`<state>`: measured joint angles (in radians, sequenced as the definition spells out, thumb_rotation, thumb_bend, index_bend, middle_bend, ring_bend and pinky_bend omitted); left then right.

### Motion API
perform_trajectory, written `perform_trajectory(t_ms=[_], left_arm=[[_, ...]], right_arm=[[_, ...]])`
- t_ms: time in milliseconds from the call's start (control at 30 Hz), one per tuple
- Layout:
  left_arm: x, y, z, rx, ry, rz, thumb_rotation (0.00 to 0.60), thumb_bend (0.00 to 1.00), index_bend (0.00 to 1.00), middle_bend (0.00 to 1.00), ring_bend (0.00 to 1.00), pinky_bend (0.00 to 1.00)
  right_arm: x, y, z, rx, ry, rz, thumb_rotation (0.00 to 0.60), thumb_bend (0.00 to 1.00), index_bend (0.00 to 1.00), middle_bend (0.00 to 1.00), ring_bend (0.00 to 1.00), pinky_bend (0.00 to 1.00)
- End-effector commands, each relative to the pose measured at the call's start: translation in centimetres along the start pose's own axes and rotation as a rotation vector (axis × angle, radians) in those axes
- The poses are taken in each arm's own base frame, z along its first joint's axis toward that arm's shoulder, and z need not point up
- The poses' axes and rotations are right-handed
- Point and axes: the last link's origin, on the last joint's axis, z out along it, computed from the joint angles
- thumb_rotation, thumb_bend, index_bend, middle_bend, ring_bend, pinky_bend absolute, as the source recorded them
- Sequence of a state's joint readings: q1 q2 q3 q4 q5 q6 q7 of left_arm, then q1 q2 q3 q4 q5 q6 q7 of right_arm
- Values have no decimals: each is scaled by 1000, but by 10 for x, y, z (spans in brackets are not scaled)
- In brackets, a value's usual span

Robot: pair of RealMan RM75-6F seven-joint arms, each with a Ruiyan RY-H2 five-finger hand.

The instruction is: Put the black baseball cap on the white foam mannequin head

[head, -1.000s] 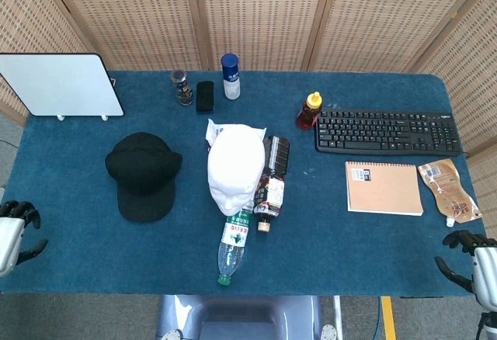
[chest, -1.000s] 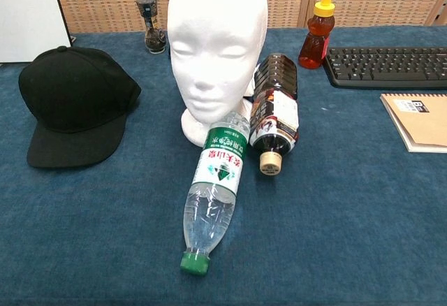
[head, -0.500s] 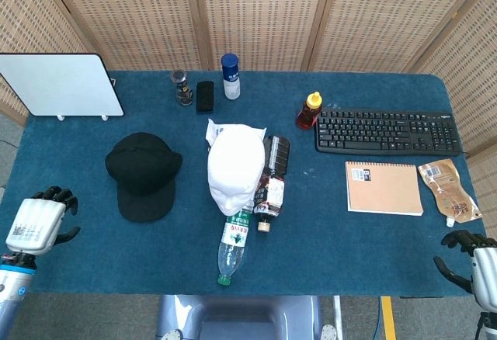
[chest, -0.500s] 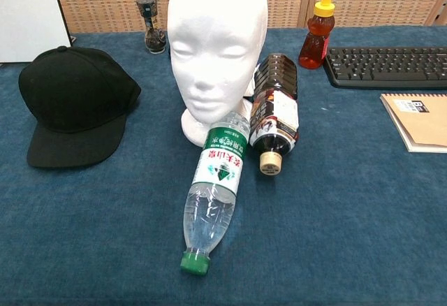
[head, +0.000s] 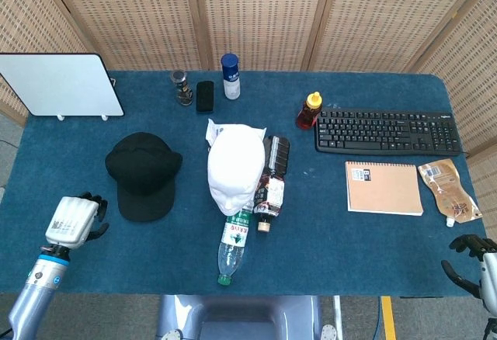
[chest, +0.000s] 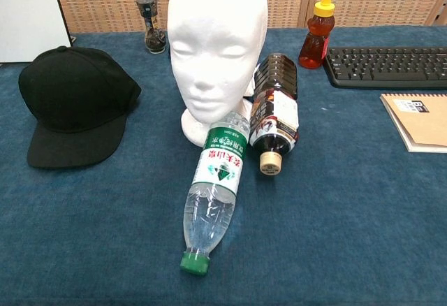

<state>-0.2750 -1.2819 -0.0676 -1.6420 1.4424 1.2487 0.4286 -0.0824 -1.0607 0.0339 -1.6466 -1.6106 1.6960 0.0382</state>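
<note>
Approach step: left hand (head: 74, 220) is hovering empty near the black baseball cap (head: 142, 174), fingers loosely curled; cap is lying flat left of the white foam mannequin head (head: 235, 168). Right hand (head: 475, 261) is idling at the table edge, its closure unclear. Next: grasping the brim

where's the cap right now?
The black cap lies flat on the table's left side, left of the foam head, ahead of the left hand.

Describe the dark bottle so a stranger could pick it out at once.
Start at the white foam head standing mid-table. Two bottles lie at its base; the dark bottle is the one on the keyboard side. Unlike the clear, green-capped water bottle beside it, it is brown with a tan cap.
</note>
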Motion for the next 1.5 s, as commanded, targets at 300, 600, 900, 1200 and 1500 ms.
perform_trajectory(t_ms=[300, 600, 900, 1200, 1500], left_arm=[[-28, 27, 11, -26, -6, 14, 600, 195, 671, 578, 463, 700], [-44, 28, 22, 37, -16, -1, 600, 88, 671, 578, 462, 700], [-57, 34, 34, 52, 7, 18, 600, 89, 671, 578, 463, 700], [-68, 47, 43, 49, 46, -12, 600, 106, 671, 578, 463, 700], [-74, 57, 44, 40, 40, -19, 600, 112, 671, 578, 463, 700]], right_arm=[[-2, 2, -3, -6, -7, 0, 600, 233, 498, 541, 563, 594], [0, 5, -5, -17, -5, -6, 600, 233, 498, 540, 563, 594], [2, 4, -7, -20, -4, -13, 600, 234, 498, 541, 563, 594], [3, 3, -8, -25, -9, -18, 600, 233, 498, 541, 563, 595], [5, 5, -8, -41, -13, -19, 600, 233, 498, 540, 563, 594]])
